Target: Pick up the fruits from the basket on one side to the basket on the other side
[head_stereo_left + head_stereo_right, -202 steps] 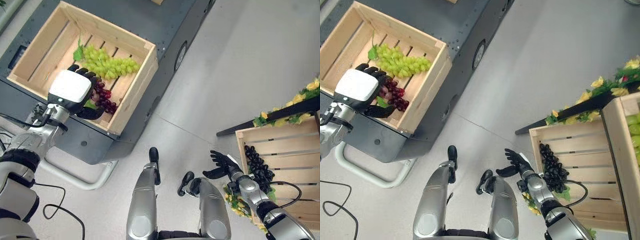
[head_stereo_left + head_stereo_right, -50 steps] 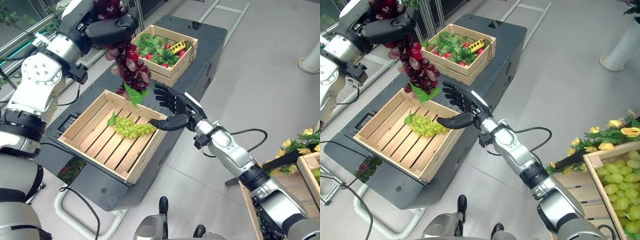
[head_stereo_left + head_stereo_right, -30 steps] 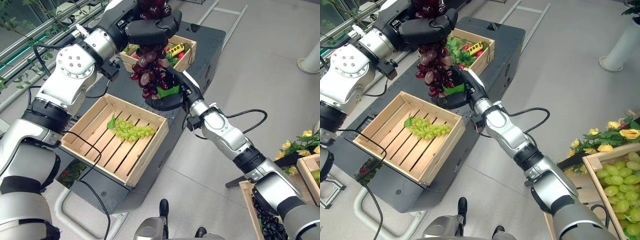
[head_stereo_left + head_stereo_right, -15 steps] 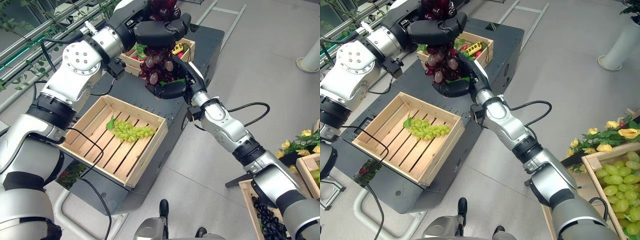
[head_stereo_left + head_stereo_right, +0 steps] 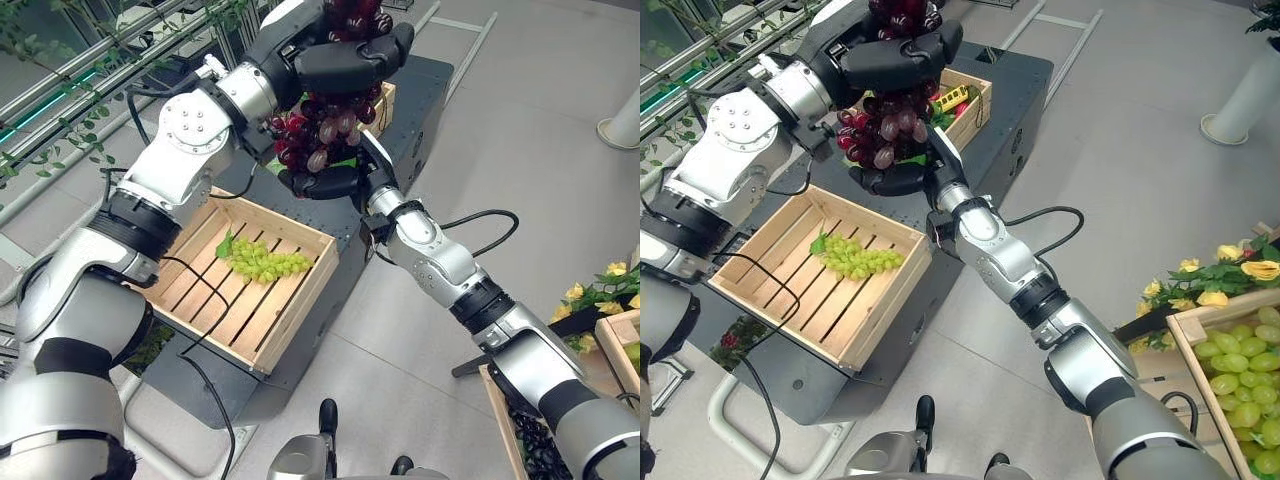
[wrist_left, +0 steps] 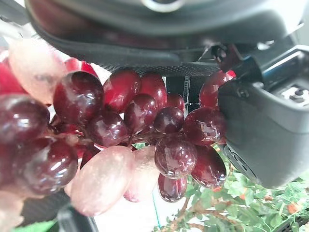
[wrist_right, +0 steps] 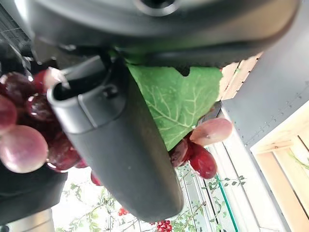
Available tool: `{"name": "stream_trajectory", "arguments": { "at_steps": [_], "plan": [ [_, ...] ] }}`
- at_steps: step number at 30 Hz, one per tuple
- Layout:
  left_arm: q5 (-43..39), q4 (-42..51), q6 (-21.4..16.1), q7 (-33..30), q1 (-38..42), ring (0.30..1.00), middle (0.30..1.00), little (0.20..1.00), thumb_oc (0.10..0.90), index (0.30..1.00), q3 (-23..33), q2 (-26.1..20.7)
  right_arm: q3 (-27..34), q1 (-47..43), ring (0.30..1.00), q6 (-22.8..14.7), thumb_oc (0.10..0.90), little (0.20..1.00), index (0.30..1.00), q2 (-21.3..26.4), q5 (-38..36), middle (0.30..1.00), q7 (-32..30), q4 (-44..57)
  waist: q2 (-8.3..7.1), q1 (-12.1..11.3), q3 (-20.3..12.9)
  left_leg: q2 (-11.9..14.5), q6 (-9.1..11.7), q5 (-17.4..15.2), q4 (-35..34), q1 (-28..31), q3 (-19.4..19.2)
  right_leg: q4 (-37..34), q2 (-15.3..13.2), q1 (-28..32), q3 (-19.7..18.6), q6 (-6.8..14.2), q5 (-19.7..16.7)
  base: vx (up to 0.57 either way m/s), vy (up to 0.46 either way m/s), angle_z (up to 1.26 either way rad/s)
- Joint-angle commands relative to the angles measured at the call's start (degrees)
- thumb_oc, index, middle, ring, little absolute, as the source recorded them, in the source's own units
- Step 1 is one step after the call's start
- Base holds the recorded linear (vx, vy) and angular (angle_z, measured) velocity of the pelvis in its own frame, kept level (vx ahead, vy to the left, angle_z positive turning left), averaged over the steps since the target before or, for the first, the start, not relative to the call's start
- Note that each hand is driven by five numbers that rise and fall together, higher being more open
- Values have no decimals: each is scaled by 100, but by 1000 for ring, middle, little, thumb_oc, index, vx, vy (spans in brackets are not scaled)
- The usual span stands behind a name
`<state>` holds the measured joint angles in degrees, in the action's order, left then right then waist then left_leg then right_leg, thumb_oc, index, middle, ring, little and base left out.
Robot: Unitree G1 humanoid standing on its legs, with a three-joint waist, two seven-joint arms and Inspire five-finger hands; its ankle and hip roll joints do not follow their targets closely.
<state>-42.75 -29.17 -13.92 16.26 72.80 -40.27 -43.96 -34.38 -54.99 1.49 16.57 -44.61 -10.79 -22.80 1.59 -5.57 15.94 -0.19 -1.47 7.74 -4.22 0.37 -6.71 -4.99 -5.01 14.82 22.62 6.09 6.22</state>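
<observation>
Left robot hand (image 5: 345, 62): fingers curled round the top of the red grape bunch (image 5: 322, 125), held high above the bench (image 5: 420, 90).
Right robot hand (image 5: 322, 182): cupped beneath the bunch, fingers still open.
Handover advice: right should close before left lets go.
Near crate (image 5: 300, 290): green grapes (image 5: 265, 263).
Far crate (image 5: 975, 110): leaves, red pieces.
Right-side crate (image 5: 1200, 345): green grapes.

- Floor (image 5: 520, 150): pale grey, smooth, with thin seam lines.
- Surface (image 5: 420, 110): dark grey cart top, rounded corners, standing on the floor.
- White tube frame (image 5: 750, 440): at the cart's base, lower left.
- Metal rails (image 5: 60, 80): run diagonally at upper left, with green vines (image 5: 30, 40) along them.
- Round white base (image 5: 1245, 100): on the floor at the right edge.
- Yellow flowers (image 5: 1230, 265): on a dark bar at the right.
</observation>
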Motion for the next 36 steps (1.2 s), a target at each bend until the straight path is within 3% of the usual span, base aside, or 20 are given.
{"name": "stream_trajectory", "arguments": {
  "at_steps": [1,2,3,14,15,16,17,25,28,36],
  "plan": [
    [-850,-601,-533,-85,527,300,300,300,400,300,601,600,153,-682,900,-1061,800,900,900,-601,-442,900,-106,-585,126,-155,-1587,-22,438,-1015,-78,597,287,-1,84,-301,-22,-332,-153,0,0,0],
    [-859,-578,-530,-89,520,300,300,300,400,300,612,613,151,-696,867,-1118,778,867,867,-621,-476,867,-99,-613,126,-161,-1591,-22,439,-1014,-78,596,287,-1,83,-301,-20,-334,-151,0,0,0],
    [-808,-539,-525,-118,497,300,300,300,400,300,623,656,187,-731,300,-1279,400,300,300,-678,-507,300,-95,-699,127,-175,-1599,-23,442,-1015,-78,600,305,-1,88,-294,-18,-340,-150,0,0,0],
    [-438,-648,-363,-289,371,300,300,300,400,300,664,536,289,-759,300,-1629,400,300,300,-705,-437,300,-187,-690,132,-203,-1625,-24,426,-991,-78,588,334,-1,89,-301,-4,-340,-168,-11,5,0],
    [-427,-712,-306,-366,360,455,455,455,504,455,691,497,299,-751,300,-1668,400,300,300,-686,-444,300,-196,-679,142,-196,-1613,-30,402,-925,-78,551,309,-1,81,-334,52,-356,-229,0,0,0],
    [-439,-751,-286,-407,349,455,455,455,504,455,707,478,306,-744,300,-1675,400,300,300,-680,-443,300,-197,-679,144,-196,-1613,-29,403,-924,-78,552,308,-1,81,-334,52,-355,-231,-48,21,-1],
    [-457,-819,-268,-452,329,900,900,900,800,900,733,444,314,-735,300,-1689,400,300,300,-670,-436,300,-209,-678,146,-198,-1614,-28,405,-922,-78,552,307,-1,80,-334,55,-354,-235,0,0,0],
    [-222,-1152,-222,-1078,101,900,900,900,800,900,982,257,418,-501,300,-1720,400,300,300,-631,-349,300,-343,-550,163,-185,-1579,-14,407,-912,-78,559,284,-1,79,-330,62,-355,-239,0,0,0],
    [391,-1397,-234,-1689,29,900,900,900,800,900,1050,202,480,-393,300,-1700,400,300,300,-664,-286,300,-383,-545,173,-158,-1555,-9,411,-903,-78,551,280,-1,81,-338,62,-360,-243,0,0,0],
    [1905,-1695,-190,-1857,-69,900,900,900,800,900,857,-180,510,-81,300,-1558,400,300,300,-487,-46,300,-529,-376,191,-92,-1506,2,410,-906,-78,540,233,-1,80,-361,22,-347,-253,0,0,0]
  ]
}}
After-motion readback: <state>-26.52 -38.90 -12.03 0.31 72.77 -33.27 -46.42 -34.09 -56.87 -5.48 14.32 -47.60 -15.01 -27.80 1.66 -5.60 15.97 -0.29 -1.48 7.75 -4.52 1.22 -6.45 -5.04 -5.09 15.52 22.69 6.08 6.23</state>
